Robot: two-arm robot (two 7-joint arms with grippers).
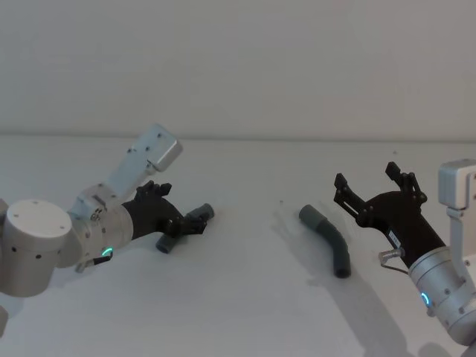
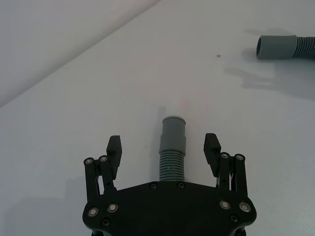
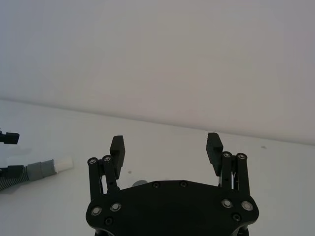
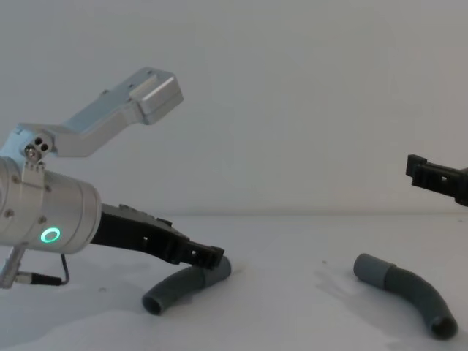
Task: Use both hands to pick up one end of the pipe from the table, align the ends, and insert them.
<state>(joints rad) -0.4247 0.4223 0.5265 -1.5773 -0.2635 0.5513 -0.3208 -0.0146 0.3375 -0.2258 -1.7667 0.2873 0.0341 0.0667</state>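
On the left half of the table (image 1: pixel 245 312), I see the left gripper (image 1: pixel 195 219) lowered close to the surface and reaching toward the centre. Its fingers (image 2: pixel 114 147) are spread, one on each side of the left hose piece (image 2: pixel 172 164), with a clear gap on both sides; nothing is pinched. The ribbed body of that piece runs back under the palm. The left cuff (image 2: pixel 173 130) points forward past the fingertips and ends in a narrower white spigot (image 3: pixel 63 163). From the chest view, the dark ribbed open end rests on the table and the piece curves away toward the fingers. I cannot tell whether the cuff end touches the surface.

Right of the table's centre, the right hose piece (image 1: pixel 331 239) lies flat on the table, well apart from the left one. Its right cuff (image 1: pixel 311 216) faces the left gripper and the far edge, and its dark end points toward the near edge.

The right gripper (image 1: pixel 367 177) is raised above the table, between the right hose piece and the right edge. Its fingers (image 3: pixel 213 147) are spread wide and hold nothing. It is near the piece but touches neither it nor the table.
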